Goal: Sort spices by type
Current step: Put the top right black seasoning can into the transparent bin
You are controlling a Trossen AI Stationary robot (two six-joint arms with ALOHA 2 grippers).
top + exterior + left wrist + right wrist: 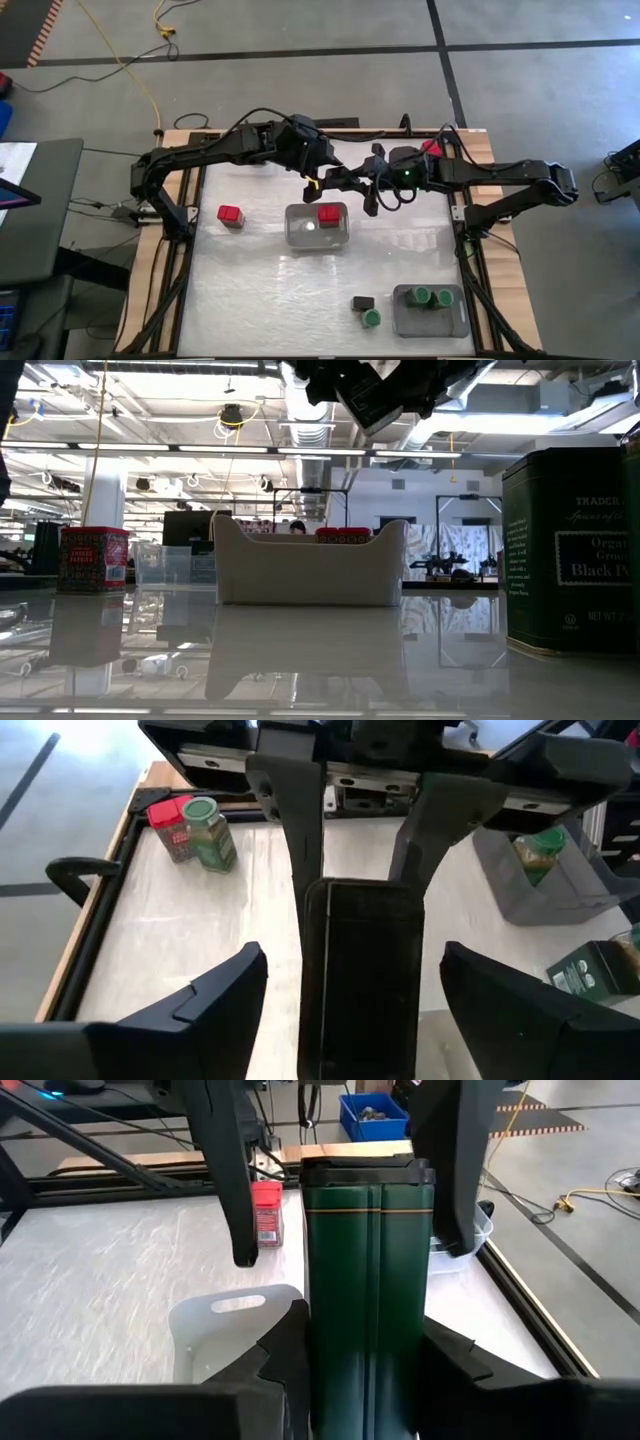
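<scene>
A boxy dark green-black spice tin (370, 1280) hangs above the middle of the table, with my right gripper (368, 1325) shut on it. My left gripper (352, 955) faces it from the table's left and is open, one finger (215, 1000) on either side of the tin's free end, not touching it. Below them a grey tray (318, 232) holds a red-capped spice (328, 213). Another red spice (231, 215) stands on the table to the left. Both grippers meet at the table's centre, left (340, 178) and right (372, 190). My right gripper pinches the tin's two long sides (318, 1342) between its two fingers, at the tin's end nearest the wrist. The fingers come nearly level from the table's right and lie along the tin. The tin sticks out ahead of them, lifted clear of the table.
A darker grey tray (430, 318) at the near right holds two green-capped jars (432, 296). To the left of it stand a black tin (363, 302) and a green-capped jar (371, 318). A red-capped jar (172, 825) and a green-capped jar (210, 832) stand at the far right.
</scene>
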